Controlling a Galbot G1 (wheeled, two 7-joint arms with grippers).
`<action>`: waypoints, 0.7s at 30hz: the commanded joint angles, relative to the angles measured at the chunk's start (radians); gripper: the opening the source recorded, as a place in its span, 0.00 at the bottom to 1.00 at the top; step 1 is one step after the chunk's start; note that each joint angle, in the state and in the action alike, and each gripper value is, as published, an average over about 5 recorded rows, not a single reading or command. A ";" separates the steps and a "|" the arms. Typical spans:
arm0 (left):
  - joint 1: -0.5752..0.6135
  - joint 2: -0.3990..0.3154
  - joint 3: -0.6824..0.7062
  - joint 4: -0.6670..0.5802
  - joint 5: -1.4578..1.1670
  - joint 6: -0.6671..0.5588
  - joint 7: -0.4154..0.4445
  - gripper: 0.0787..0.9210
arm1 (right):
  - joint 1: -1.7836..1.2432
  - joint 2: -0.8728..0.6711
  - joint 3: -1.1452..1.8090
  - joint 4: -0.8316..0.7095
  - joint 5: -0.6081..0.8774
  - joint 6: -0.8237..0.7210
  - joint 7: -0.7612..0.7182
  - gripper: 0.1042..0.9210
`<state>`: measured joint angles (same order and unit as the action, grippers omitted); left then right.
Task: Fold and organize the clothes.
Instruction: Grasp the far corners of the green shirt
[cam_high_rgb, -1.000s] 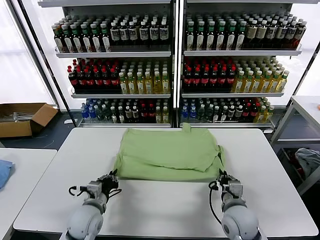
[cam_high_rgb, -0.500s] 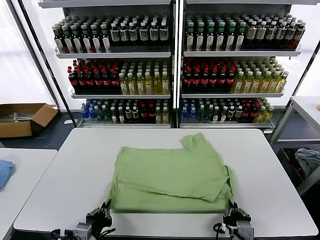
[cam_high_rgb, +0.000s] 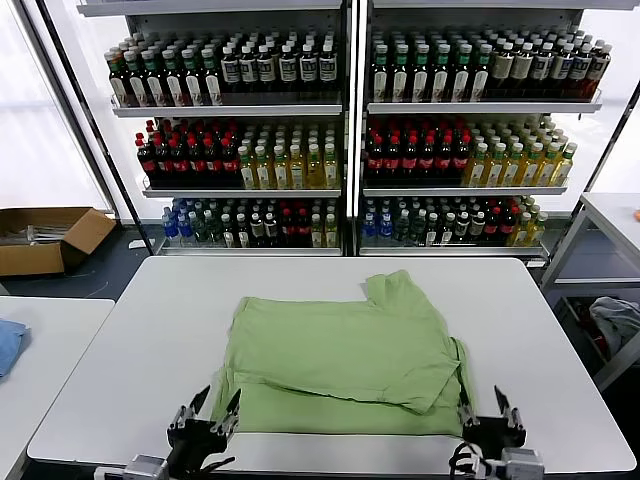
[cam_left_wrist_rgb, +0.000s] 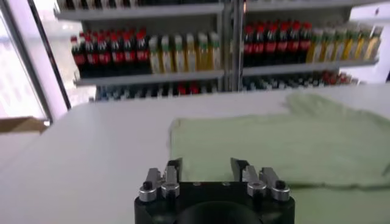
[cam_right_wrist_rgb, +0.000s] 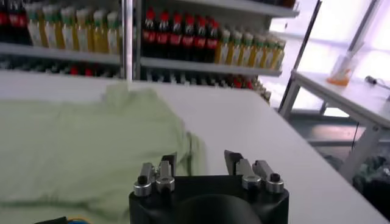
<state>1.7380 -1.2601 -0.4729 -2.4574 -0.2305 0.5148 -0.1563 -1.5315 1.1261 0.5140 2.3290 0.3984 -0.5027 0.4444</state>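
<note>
Shelves of bottled drinks fill the wall behind a white table, and I see my two grippers low at the table's near edge. Starting on my left, the left gripper sits at the shirt's near left corner with its fingers spread wide and nothing between them; in the left wrist view the left gripper shows the green cloth through the gap, with bare table to the left. Between the two grippers and beyond them lies the light green shirt, folded flat on the table, one sleeve sticking out at its far side. On my right, the right gripper stands at the shirt's near right corner, fingers likewise wide apart and empty; its own camera shows the shirt's edge ahead of the open fingers.
</note>
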 joint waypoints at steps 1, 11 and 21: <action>-0.376 0.088 -0.024 0.174 -0.071 -0.045 0.149 0.83 | 0.404 -0.124 0.049 -0.237 0.140 -0.022 -0.241 0.85; -0.842 0.226 0.131 0.684 -0.293 0.058 0.156 0.88 | 0.922 -0.232 -0.358 -0.767 0.288 -0.072 -0.353 0.88; -0.941 0.167 0.212 0.880 -0.245 0.062 0.131 0.88 | 1.059 -0.036 -0.451 -1.009 0.153 -0.037 -0.346 0.88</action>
<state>1.0482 -1.1064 -0.3489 -1.8919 -0.4324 0.5555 -0.0384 -0.6813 1.0267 0.1763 1.5758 0.5702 -0.5392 0.1458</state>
